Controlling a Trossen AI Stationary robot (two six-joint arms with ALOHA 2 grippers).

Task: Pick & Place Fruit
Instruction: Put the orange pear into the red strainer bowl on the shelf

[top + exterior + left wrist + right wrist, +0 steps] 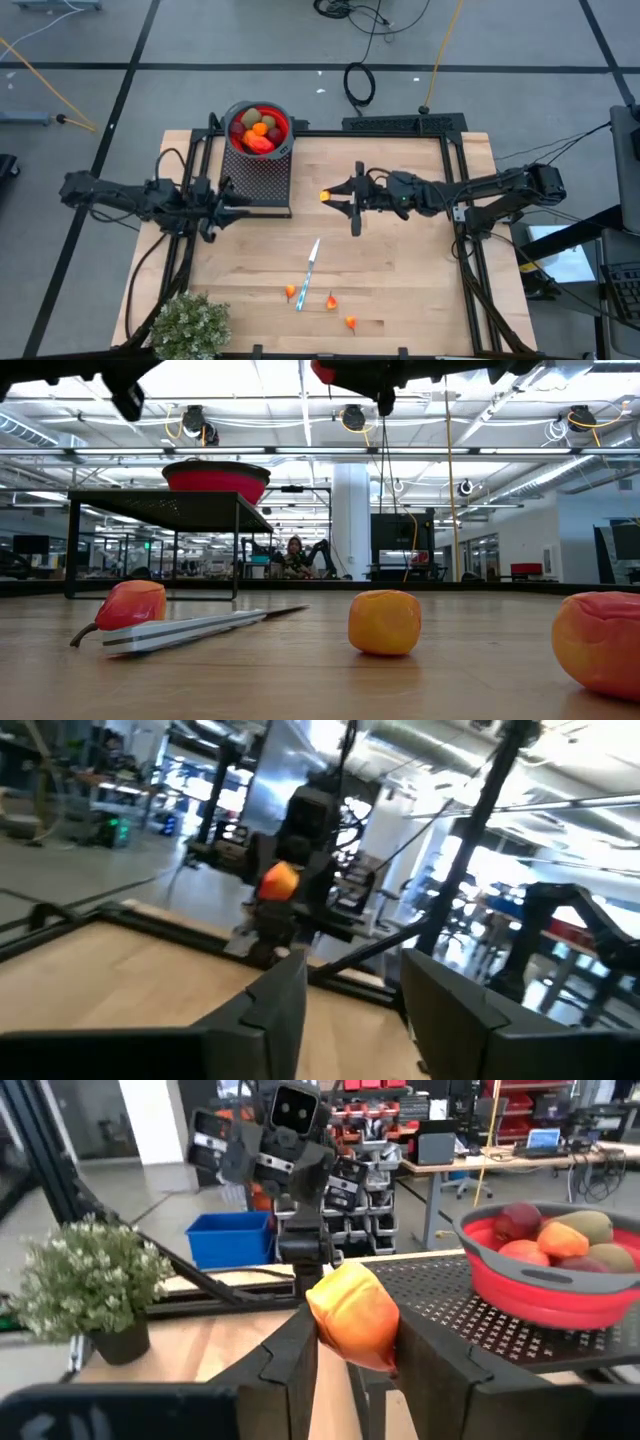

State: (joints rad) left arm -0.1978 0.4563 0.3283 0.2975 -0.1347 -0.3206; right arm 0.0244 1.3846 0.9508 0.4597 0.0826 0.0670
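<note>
Near me: three small fruit bits [331, 301] and knife [308, 272] lie on table [400, 290], plant [190, 325] at corner. My right gripper [338, 197] up over table middle, fingers squeezed on orange fruit [352, 1317]. My left gripper [232, 206] moves beside black rack [262, 178], fingers apart, nothing in them. Far: red bowl [259, 129] on rack, full of fruit.

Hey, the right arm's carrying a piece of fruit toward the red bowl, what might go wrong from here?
1. The right claw pinches the orange fruit only at its lower part, so it may slip out mid-air.
2. The red bowl on the mesh stand is already heaped, so a dropped piece may roll off.
3. The left claw moves beside that stand, close to the right arm's likely path; the two might collide.
</note>
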